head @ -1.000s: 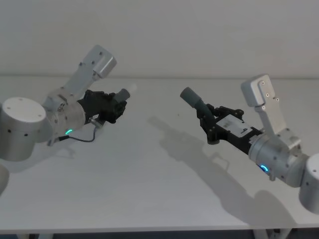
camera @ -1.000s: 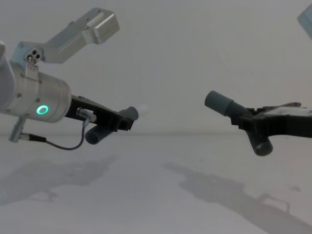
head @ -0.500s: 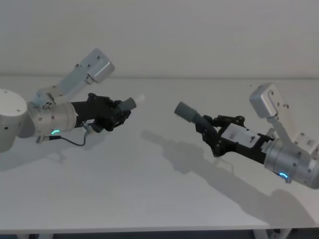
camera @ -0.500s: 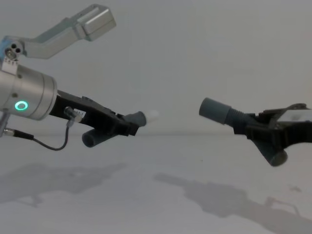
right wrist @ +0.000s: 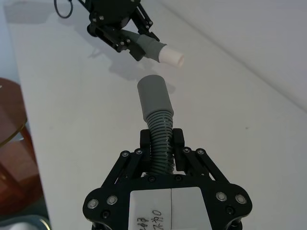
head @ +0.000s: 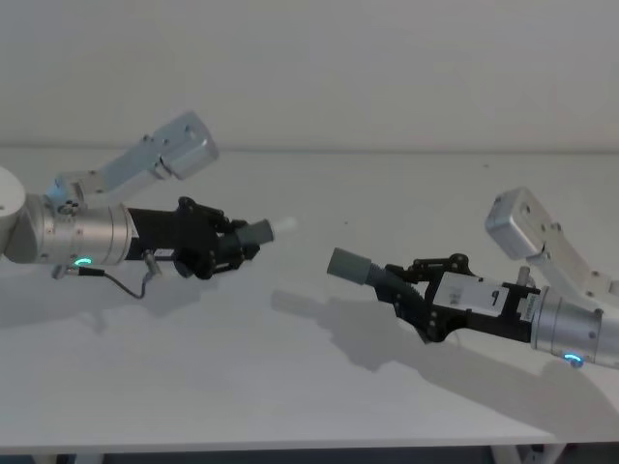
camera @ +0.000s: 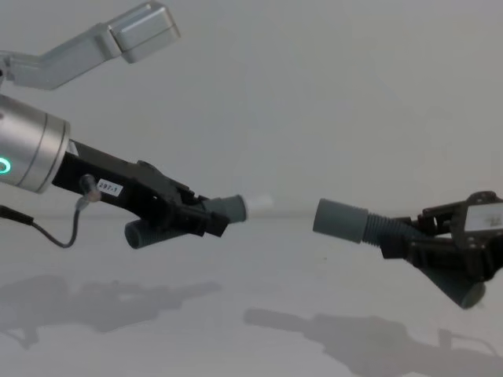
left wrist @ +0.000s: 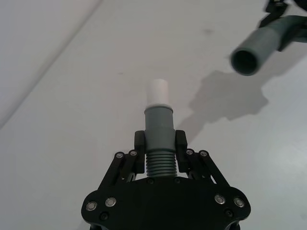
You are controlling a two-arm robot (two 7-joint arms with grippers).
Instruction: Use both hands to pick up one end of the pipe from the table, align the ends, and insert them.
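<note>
Two hose pieces held in the air above the table, cuffs facing each other with a gap between.

The left pipe piece (head: 253, 233), with its white spigot tip (head: 285, 225), points right toward the open grey cuff (head: 347, 266) of the right pipe piece (camera: 369, 226); the two ends are near but apart, the cuff a little lower and nearer in the head view. The left gripper (left wrist: 159, 151) is clamped where the smooth cuff meets the ribs of its piece, fingers closed against it. The right gripper (right wrist: 162, 141) grips the ribs of its piece the same way. Nothing lies between the two ends. Below, the white table (head: 290, 387) carries only the arms' shadows; a reddish-brown round object (right wrist: 12, 139) stands off its edge.
</note>
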